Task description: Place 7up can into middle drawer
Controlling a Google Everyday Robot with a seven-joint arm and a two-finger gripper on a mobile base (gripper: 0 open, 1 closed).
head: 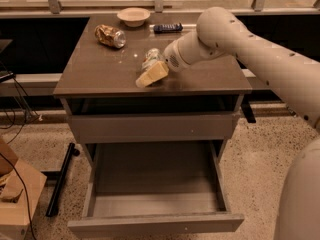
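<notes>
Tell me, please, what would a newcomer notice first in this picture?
The large white arm reaches in from the right, its gripper low over the middle of the cabinet top, close beside the 7up can. Below, the middle drawer stands pulled far out toward the camera. A gold-brown can lies on its side at the back left of the top.

Cans: two on bench [90, 76]. 7up can [151, 58] mid bench, gold-brown can [111, 36] far left.
Bowl [133, 16]: one, far edge.
Dark flat remote-like item [168, 28]: one, right of bowl.
Drawers: two. Middle drawer [155, 223] open, low and near; taller-front drawer [150, 128] above it.
Arm [260, 54]: one, from right.
Tool [150, 76]: one, over mid bench, just near side of 7up can.
</notes>
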